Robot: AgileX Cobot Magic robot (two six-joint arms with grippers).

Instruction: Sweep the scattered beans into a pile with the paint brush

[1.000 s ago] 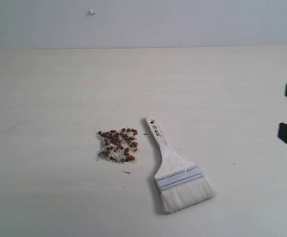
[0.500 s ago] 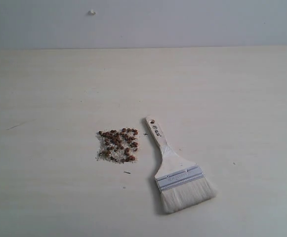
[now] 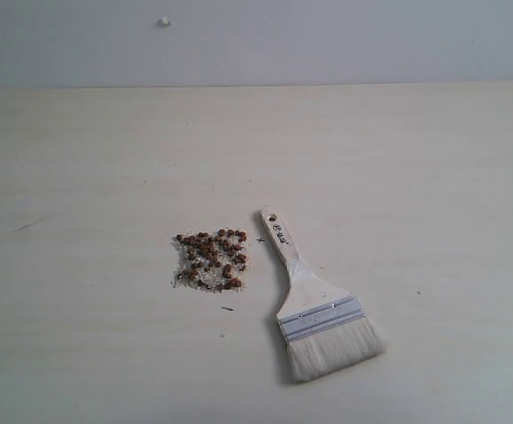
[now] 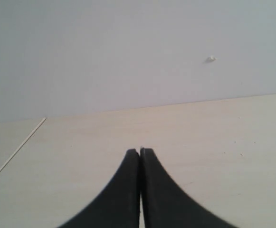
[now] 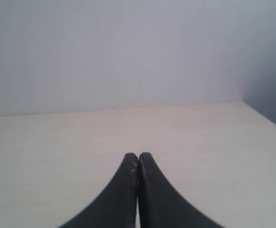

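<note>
The reddish-brown beans point(image 3: 210, 259) lie gathered in one small pile with pale crumbs near the middle of the table. Just to their right the paint brush point(image 3: 313, 302) lies flat, its wooden handle end pointing up-left and its white bristles point(image 3: 335, 350) toward the front. Neither gripper appears in the exterior view. My left gripper point(image 4: 140, 151) is shut with nothing between its black fingers, over bare table. My right gripper point(image 5: 138, 155) is likewise shut and empty. Neither wrist view shows the beans or the brush.
The pale wooden table point(image 3: 88, 159) runs back to a grey wall point(image 3: 327, 40) that bears a small white knob point(image 3: 163, 21). The left wrist view shows a table edge point(image 4: 15, 152); in the right wrist view there is a darker corner point(image 5: 271, 104) of the wall.
The right gripper, seen at the right edge of the exterior view one second ago, has withdrawn out of that view. The beans and the brush have not moved.
</note>
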